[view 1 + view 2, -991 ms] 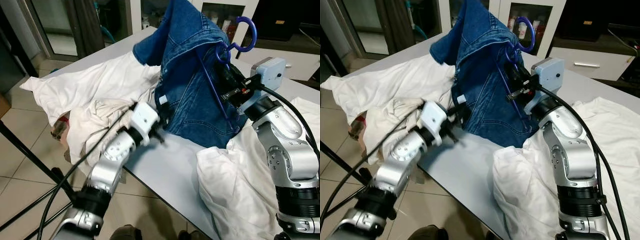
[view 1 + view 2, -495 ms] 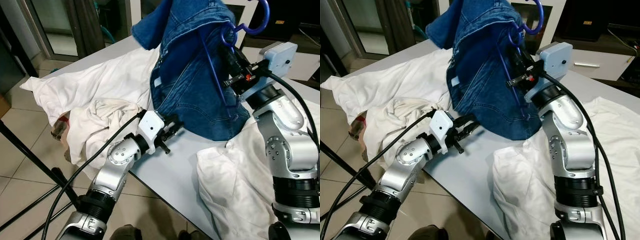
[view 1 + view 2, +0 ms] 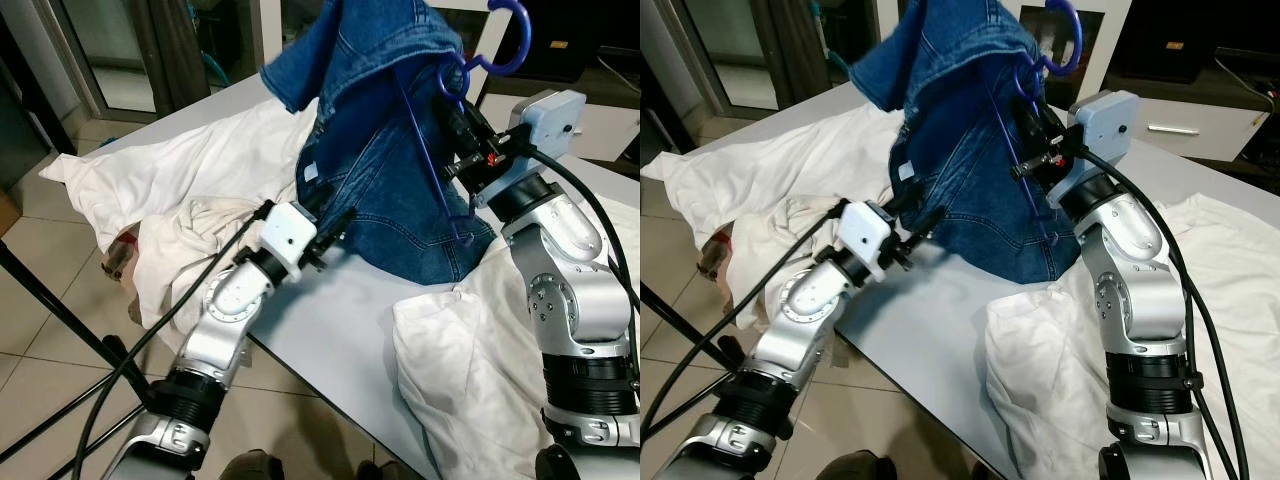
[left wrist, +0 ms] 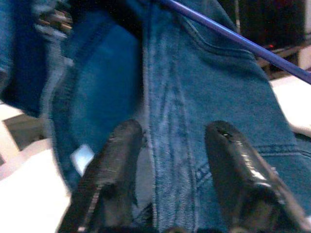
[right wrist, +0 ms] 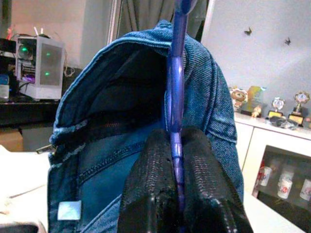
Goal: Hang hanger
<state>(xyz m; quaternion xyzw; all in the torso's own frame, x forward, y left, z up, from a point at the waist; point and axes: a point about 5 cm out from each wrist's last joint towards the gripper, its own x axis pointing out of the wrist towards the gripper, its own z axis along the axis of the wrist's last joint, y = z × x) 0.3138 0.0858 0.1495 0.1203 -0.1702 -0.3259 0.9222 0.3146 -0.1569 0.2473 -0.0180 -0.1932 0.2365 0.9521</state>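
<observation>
Holding blue hanger (image 3: pixel 430 150) aloft above table (image 3: pixel 340 340), right gripper (image 5: pixel 176 160) pinched tight on its stem, denim garment draped over it. Left gripper (image 4: pixel 170 160) spread apart at denim hem. Hanging on rail not yet done.

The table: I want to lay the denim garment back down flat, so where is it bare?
One bare strip of table runs along the near edge, between the crumpled white cloth on the left and the white sheet on the right, below the hanging denim garment. The left claw reaches over it. Elsewhere cloth crowds it.
</observation>
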